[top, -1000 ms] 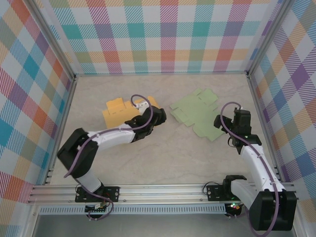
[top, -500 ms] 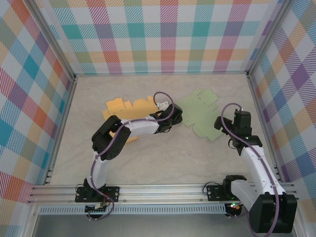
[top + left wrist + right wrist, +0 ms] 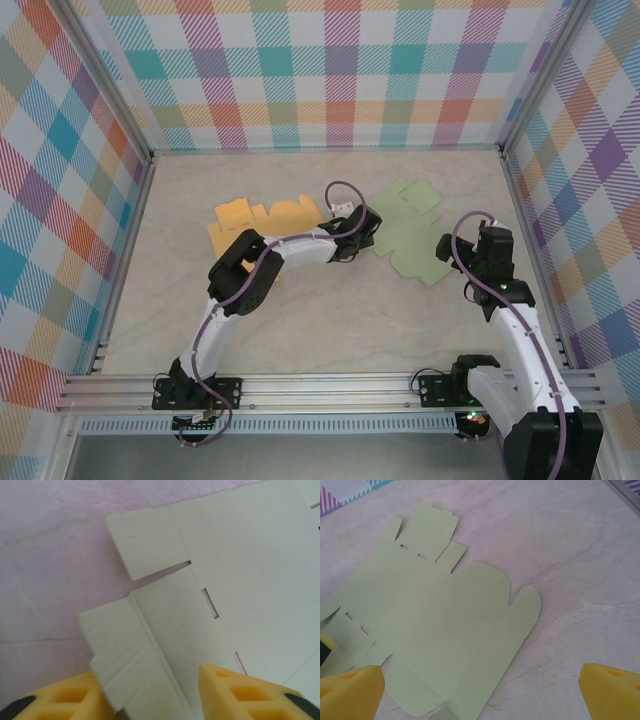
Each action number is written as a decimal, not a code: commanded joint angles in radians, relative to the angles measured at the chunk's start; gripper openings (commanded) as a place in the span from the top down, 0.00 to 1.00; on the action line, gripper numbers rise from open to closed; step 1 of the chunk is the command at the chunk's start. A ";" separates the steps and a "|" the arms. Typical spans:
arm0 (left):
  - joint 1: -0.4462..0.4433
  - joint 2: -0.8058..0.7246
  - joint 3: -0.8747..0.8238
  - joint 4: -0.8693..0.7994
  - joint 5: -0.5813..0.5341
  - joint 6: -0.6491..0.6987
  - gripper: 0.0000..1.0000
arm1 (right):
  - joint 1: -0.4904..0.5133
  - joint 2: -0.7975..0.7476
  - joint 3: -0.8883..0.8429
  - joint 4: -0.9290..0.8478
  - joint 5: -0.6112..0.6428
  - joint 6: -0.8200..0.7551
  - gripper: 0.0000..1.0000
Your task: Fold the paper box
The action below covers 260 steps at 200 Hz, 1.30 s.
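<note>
Top view: left tool [image 3: 357, 232] sits at the edge of the flat green paper box [image 3: 412, 232], which lies on the counter [image 3: 300, 310]. Right tool [image 3: 490, 248] is just off the box's opposite side. An orange blank [image 3: 255, 220] lies just to the left of my left tool. Left wrist: a box flap [image 3: 135, 645] runs between the fingers [image 3: 65, 700], gap narrow. I cannot tell if it is pinched. Right wrist: tool spread wide, holding nothing, box flat ahead and leftward.
</note>
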 commanded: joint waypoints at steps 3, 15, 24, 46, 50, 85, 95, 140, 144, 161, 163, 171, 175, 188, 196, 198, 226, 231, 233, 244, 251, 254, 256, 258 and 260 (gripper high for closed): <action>-0.002 0.046 0.059 -0.054 -0.001 0.050 0.61 | -0.001 -0.009 -0.012 -0.013 -0.001 0.014 0.00; 0.002 0.060 0.079 -0.057 0.002 0.063 0.66 | -0.001 -0.009 -0.011 -0.014 -0.005 0.014 0.00; 0.005 0.069 0.091 -0.061 0.005 0.068 0.69 | -0.001 -0.011 -0.012 -0.015 -0.005 0.016 0.00; 0.019 0.078 0.101 -0.056 0.015 0.082 0.86 | -0.001 -0.012 -0.015 -0.013 -0.010 0.017 0.00; 0.020 0.076 0.102 -0.055 0.015 0.088 0.91 | -0.001 -0.010 -0.014 -0.013 -0.012 0.017 0.00; 0.025 0.019 0.064 -0.025 -0.038 0.246 1.00 | -0.001 -0.002 -0.009 -0.022 -0.033 0.024 0.00; 0.026 -0.025 0.009 0.032 -0.053 0.320 1.00 | -0.002 -0.004 -0.007 -0.025 -0.042 0.032 0.00; 0.048 -0.293 -0.332 0.360 -0.008 0.668 1.00 | -0.002 0.009 0.027 -0.003 -0.260 0.037 0.00; 0.054 -0.317 -0.366 0.387 0.010 0.694 1.00 | -0.001 0.015 0.034 -0.002 -0.287 0.036 0.00; 0.083 -0.418 -0.487 0.487 0.118 0.805 1.00 | -0.001 0.040 0.061 0.009 -0.418 0.030 0.00; 0.086 -0.429 -0.501 0.491 0.130 0.813 1.00 | -0.001 0.043 0.065 0.010 -0.435 0.031 0.00; 0.098 -0.470 -0.544 0.503 0.168 0.857 1.00 | -0.001 0.052 0.075 0.020 -0.501 0.029 0.00; 0.104 -0.489 -0.565 0.509 0.186 0.877 1.00 | -0.001 0.056 0.079 0.023 -0.530 0.028 0.00; 0.121 -0.559 -0.638 0.530 0.252 0.935 1.00 | -0.001 0.061 0.091 0.040 -0.618 0.026 0.00; 0.130 -0.601 -0.688 0.554 0.280 0.959 1.00 | -0.001 0.060 0.090 0.053 -0.654 0.024 0.00; 0.131 -0.613 -0.699 0.561 0.286 0.966 1.00 | -0.001 0.059 0.090 0.057 -0.662 0.024 0.00; 0.170 -0.744 -0.833 0.648 0.361 1.010 1.00 | -0.001 0.044 0.069 0.087 -0.689 0.001 0.03; 0.179 -0.761 -0.851 0.661 0.375 1.012 1.00 | -0.001 0.043 0.064 0.090 -0.686 -0.006 0.03; 0.182 -0.768 -0.858 0.664 0.383 1.013 1.00 | -0.001 0.042 0.062 0.091 -0.686 -0.008 0.04; 0.200 -0.804 -0.892 0.687 0.422 1.024 1.00 | -0.001 0.042 0.050 0.108 -0.683 -0.019 0.06; 0.209 -0.823 -0.912 0.696 0.443 1.032 1.00 | -0.001 0.047 0.043 0.121 -0.689 -0.025 0.08; 0.212 -0.831 -0.919 0.699 0.450 1.035 1.00 | -0.001 0.049 0.040 0.128 -0.693 -0.027 0.09; 0.214 -0.836 -0.924 0.700 0.455 1.038 1.00 | -0.001 0.051 0.038 0.133 -0.693 -0.027 0.10; 0.216 -0.841 -0.928 0.701 0.458 1.040 1.00 | -0.001 0.053 0.035 0.137 -0.697 -0.029 0.10; 0.217 -0.844 -0.932 0.702 0.461 1.043 1.00 | -0.001 0.057 0.033 0.143 -0.701 -0.030 0.11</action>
